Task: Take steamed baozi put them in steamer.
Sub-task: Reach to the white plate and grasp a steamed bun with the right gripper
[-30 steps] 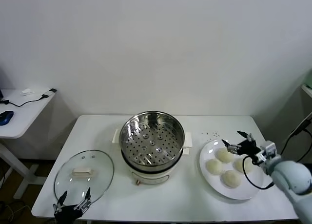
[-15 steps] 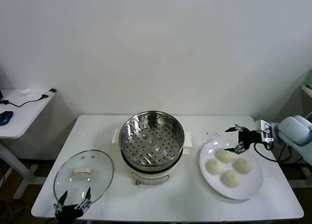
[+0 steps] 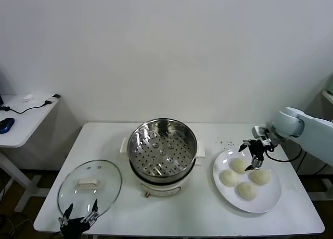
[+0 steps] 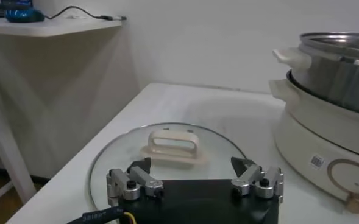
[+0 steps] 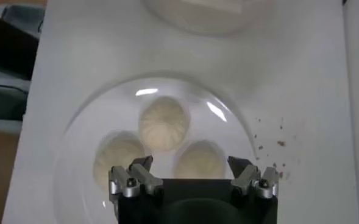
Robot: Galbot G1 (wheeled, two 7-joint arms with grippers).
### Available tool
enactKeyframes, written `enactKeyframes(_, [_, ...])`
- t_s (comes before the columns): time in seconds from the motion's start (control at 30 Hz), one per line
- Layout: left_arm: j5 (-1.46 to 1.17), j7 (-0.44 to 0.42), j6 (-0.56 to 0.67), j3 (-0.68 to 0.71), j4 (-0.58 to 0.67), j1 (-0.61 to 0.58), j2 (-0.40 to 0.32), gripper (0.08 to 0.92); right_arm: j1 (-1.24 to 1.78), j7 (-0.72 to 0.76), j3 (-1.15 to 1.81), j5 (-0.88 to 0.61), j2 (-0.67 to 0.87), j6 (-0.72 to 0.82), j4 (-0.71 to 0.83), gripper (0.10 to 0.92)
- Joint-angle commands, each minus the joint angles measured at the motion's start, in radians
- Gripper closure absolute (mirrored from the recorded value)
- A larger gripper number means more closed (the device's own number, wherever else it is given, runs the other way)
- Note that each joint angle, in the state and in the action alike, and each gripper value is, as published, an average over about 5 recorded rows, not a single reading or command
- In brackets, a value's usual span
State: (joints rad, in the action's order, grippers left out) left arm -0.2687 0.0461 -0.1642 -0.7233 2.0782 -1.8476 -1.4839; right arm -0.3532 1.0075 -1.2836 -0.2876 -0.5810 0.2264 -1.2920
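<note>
- Right gripper (image 3: 252,153): jaws spread wide, nothing between them; poised over the far edge of the plate (image 3: 270,200), near the far and right-hand buns; no contact seen.
- Same claw in right wrist view (image 5: 191,167): both fingertips apart, three buns visible beneath.
- Steamed baozi (image 3: 239,165): four on the plate, clustered close together, none lifted.
- Plate: flat on the table (image 3: 208,208), just beside the steamer, on the robot's right of it.
- Steamer (image 3: 162,145): at table centre, uncovered, perforated tray bare.
- Glass lid (image 3: 89,184): flat on the table, on the robot's left of the steamer, well apart from the plate.
- Left gripper (image 3: 78,218): fingers spread, empty; parked at the near table edge, beside the lid, away from the steamer.
- Dark specks (image 3: 225,142): scattered on the table just beyond the plate's far edge.
</note>
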Motion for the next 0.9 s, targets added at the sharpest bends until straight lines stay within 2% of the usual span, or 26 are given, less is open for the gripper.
enactKeyframes(0.03, [0.001,0.000,0.001,0.000,-0.005,0.002,-0.004,0.177,0.010,-0.097,-0.049,0.002,-0.059,0.091,0.083,0.203])
enactKeyframes(0.23, [0.002,0.000,0.002,0.000,-0.006,0.000,-0.005,0.177,0.094,-0.105,0.035,0.005,-0.088,0.095,0.136,0.203])
enactKeyframes(0.43, [0.003,0.000,0.001,0.005,-0.003,-0.003,-0.011,0.177,0.107,-0.052,0.012,0.022,-0.124,0.092,0.142,0.203])
enactKeyframes(0.9, [0.005,0.006,0.011,0.004,-0.010,-0.008,-0.022,0.177,0.120,-0.036,0.017,0.060,-0.169,0.083,0.201,0.203])
